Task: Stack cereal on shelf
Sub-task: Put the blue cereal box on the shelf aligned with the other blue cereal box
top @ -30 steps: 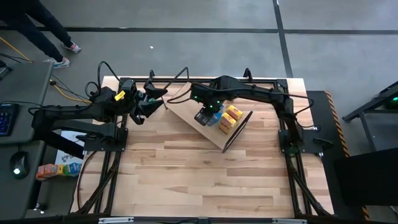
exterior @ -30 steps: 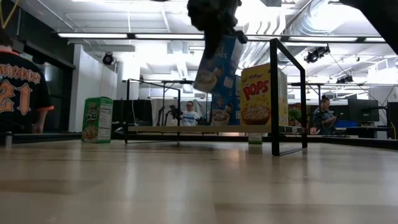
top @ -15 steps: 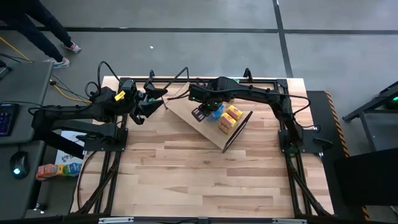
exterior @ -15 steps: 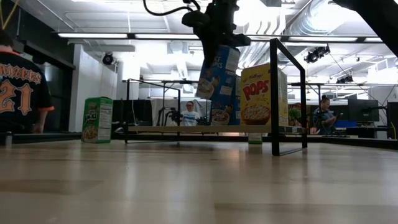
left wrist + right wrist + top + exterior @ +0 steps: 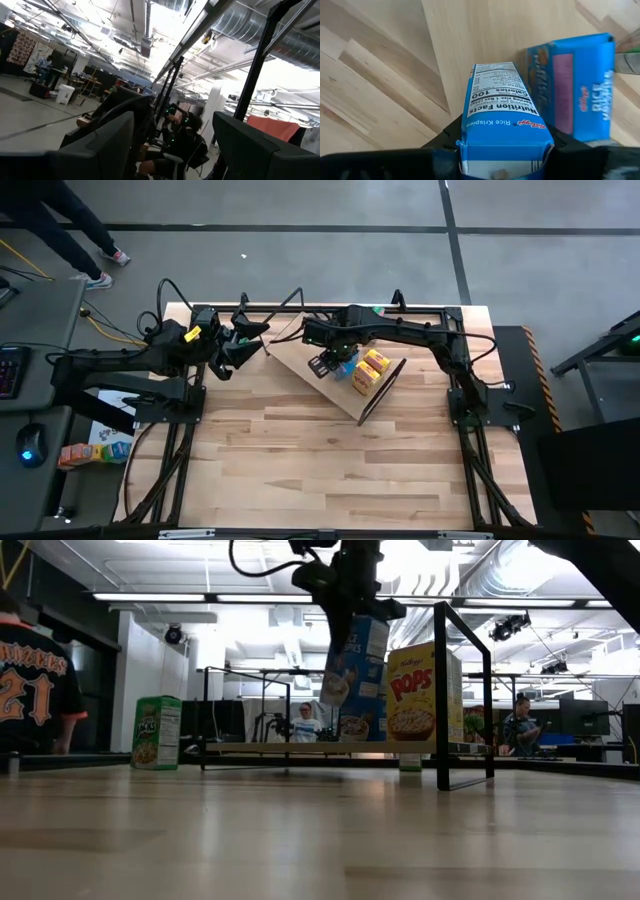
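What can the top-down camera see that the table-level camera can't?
Only the high view shows the whole tilted shelf, the left tool waiting at the table's back left, and both arms.

Only the low view shows a green cereal box standing apart, and the "POPS" print on the yellow box.

Both show the right tool holding a blue cereal box above the shelf.

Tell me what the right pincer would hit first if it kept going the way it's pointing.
Probably the shelf. The right pincer, shut on a blue cereal box, points down at bare board beside the standing blue box.
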Motion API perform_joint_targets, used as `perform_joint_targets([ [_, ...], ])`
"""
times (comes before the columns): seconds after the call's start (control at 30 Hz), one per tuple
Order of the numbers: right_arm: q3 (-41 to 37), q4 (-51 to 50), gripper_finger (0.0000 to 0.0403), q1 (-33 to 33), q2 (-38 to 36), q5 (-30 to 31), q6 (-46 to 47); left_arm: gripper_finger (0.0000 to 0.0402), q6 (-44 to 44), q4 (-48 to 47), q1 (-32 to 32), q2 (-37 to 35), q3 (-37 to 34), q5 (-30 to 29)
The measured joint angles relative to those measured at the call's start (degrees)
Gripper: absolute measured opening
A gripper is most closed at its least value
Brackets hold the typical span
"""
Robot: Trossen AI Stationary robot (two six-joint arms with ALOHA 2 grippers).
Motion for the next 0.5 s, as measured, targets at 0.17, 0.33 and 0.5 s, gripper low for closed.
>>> perform_joint_targets([
  [0.17, 0.0, 0.45, 0.0119, 0.02, 1.68, -0.11, -0.17, 0.0262, 0.01, 0.01, 0.0, 0.0, 0.0, -0.01],
  [0.33, -0.02, 0.7, 0.0119, 0.01, 3.11, -0.06, -0.19, 0.0262, -0.04, 0.0, 0.0, 0.0, 0.0, -0.02],
  [0.5, -0.02, 2.0, 0.0119, 0.0, 3.14, 0.26, -0.64, 0.0262, -0.06, 0.0, 0.0, 0.0, 0.0, -0.02],
])
